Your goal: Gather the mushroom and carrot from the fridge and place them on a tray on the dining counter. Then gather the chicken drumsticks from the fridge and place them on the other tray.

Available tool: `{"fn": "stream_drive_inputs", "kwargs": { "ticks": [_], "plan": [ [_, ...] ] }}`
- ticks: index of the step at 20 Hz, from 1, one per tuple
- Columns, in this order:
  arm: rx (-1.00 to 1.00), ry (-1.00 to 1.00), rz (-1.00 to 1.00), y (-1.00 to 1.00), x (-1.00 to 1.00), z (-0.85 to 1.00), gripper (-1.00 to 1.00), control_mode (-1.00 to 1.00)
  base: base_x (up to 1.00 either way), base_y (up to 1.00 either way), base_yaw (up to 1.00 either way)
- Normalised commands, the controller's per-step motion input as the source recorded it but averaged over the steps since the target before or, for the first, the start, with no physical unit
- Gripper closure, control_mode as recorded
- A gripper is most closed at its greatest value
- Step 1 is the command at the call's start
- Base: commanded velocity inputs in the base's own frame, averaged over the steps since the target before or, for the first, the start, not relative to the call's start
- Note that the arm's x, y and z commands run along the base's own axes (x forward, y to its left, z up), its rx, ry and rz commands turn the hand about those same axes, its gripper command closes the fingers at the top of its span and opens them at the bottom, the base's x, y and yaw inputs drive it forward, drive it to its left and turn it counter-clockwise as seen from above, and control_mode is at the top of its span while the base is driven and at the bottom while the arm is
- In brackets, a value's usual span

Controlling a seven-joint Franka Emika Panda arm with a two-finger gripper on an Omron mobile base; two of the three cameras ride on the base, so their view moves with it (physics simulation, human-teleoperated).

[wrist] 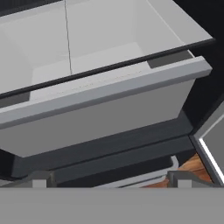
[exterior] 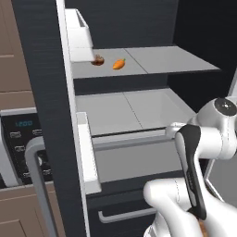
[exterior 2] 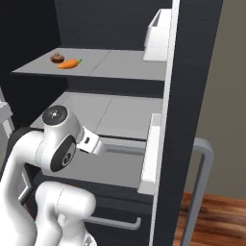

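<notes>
We see our gripper point(wrist: 109, 179) with its jaws spread wide and nothing between them, the two dark fingertips point(wrist: 41, 179) standing far apart low in the hand view. It points at the front wall of a grey bin point(wrist: 109, 109) in the lower part of the fridge point(exterior: 41, 92), with a dark drawer front and its grey bar handle point(exterior: 125, 214) below.

Outward from there, our white arm point(exterior 2: 57, 144) is folded low in front of the open fridge, below the shelves. Above the bin sits a bare grey shelf point(exterior: 134, 111). On the upper shelf point(exterior: 176, 60) the mushroom point(exterior: 97, 60) and the carrot point(exterior: 119, 64) lie just beside each other, near the shelf's left end, well above our hand. The open door carries white door bins point(exterior: 78, 32). Left of the fridge we see a black oven panel point(exterior: 21, 143) set in brown cabinetry.
</notes>
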Motion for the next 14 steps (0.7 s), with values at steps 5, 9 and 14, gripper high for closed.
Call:
{"fn": "stream_drive_inputs", "kwargs": {
  "ticks": [5,9,14],
  "plan": [
    [0.0,0.0,-0.01,0.03,0.13,0.07,-1.0,-1.0,0.65,0.14,-0.11],
    [0.0,-0.04,0.0,0.15,0.59,0.77,-1.0,-1.0,0.0,0.0,0.0],
    [-0.03,-0.03,0.0,0.41,0.65,0.98,-1.0,-1.0,0.0,0.0,0.0]
  ]
}}
